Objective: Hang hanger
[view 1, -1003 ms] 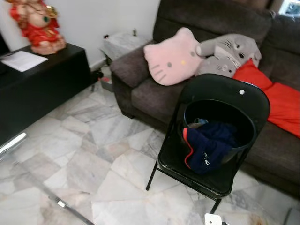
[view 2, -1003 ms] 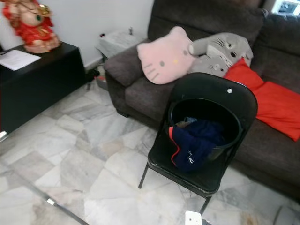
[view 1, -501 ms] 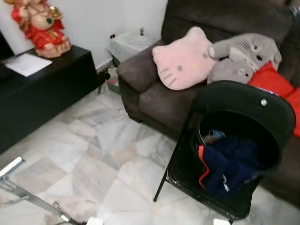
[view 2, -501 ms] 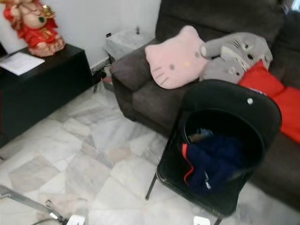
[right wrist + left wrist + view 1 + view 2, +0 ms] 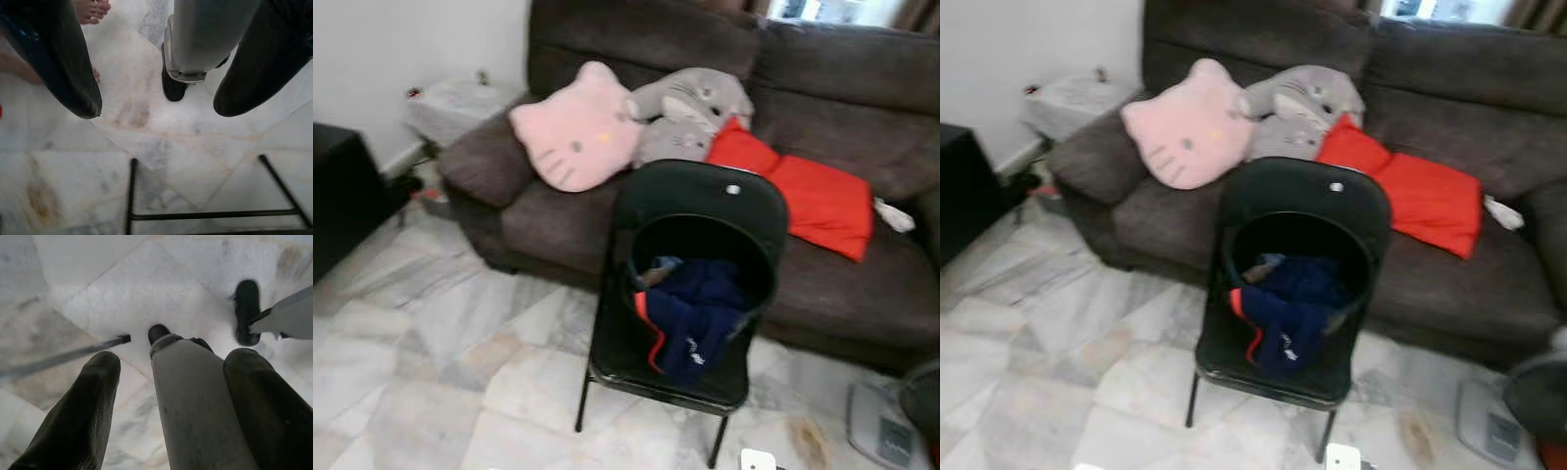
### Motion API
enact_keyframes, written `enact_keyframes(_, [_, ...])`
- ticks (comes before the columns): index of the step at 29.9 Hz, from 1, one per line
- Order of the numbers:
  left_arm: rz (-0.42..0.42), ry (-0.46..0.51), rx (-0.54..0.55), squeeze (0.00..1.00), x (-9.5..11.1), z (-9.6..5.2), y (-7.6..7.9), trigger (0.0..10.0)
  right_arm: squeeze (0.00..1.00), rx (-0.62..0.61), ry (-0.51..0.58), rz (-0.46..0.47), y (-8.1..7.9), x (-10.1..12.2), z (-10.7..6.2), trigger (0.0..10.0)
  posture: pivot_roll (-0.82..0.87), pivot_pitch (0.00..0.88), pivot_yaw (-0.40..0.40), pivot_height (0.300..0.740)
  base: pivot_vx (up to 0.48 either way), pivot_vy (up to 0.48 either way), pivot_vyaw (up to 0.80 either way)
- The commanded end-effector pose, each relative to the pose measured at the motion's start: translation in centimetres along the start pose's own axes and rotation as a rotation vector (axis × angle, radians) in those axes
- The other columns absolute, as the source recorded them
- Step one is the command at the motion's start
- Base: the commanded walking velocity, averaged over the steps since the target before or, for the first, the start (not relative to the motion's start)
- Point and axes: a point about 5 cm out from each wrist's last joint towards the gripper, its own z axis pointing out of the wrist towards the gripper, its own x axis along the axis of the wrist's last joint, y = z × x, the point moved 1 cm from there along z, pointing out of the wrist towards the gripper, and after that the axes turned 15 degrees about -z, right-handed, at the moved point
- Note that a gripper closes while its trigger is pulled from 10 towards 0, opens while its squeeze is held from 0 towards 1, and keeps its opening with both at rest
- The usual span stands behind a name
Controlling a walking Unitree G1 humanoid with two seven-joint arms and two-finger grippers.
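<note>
Below, both arms hang idle over the marble floor (image 5: 431, 372), left tool (image 5: 168, 406) and right tool (image 5: 156, 105) fingers spread apart, gripping nothing. Ahead, a black chair (image 5: 700, 211) carries a bucket (image 5: 759, 284) of dark clothes (image 5: 690, 313); sofa (image 5: 862, 294) behind. Can't spot the hanger.

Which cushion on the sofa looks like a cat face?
The pink cushion, at the sofa's left end, has ears, eyes and whiskers. The grey plush beside it is rounder; the red cushion is plain.

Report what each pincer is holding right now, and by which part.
Nothing is held. The left pincer and the right pincer both hang open over the marble floor, with nothing gripped between the fingers.
</note>
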Motion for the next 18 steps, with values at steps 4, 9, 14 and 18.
enact_keyframes(4, [0.001,-0.036,0.001,0.0,-1.0,0.0,0.2,10.0,0.0,-0.013,-0.009,0.006,0.5,-0.6,-0.1,10.0,-0.08,0.098,-0.006,0.74,0.0,0.0,-0.74])
enact_keyframes(9, [0.001,-0.037,0.003,0.0,-1.0,0.0,0.2,10.0,0.0,-0.019,0.029,0.02,0.6,-0.3,-0.1,10.0,-0.08,0.103,-0.006,0.74,0.0,0.0,-0.25])
enact_keyframes(14, [0.001,-0.037,0.004,0.0,-1.0,0.0,0.2,10.0,0.0,-0.033,0.077,0.043,0.6,0.1,-0.2,10.0,-0.08,0.106,-0.006,0.74,0.0,0.0,0.0])
enact_keyframes(18, [0.0,-0.037,0.005,0.0,-1.0,0.0,0.1,10.0,0.0,-0.056,0.169,0.079,0.8,0.9,-0.4,10.0,-0.09,0.109,-0.009,0.74,0.0,0.0,0.0])
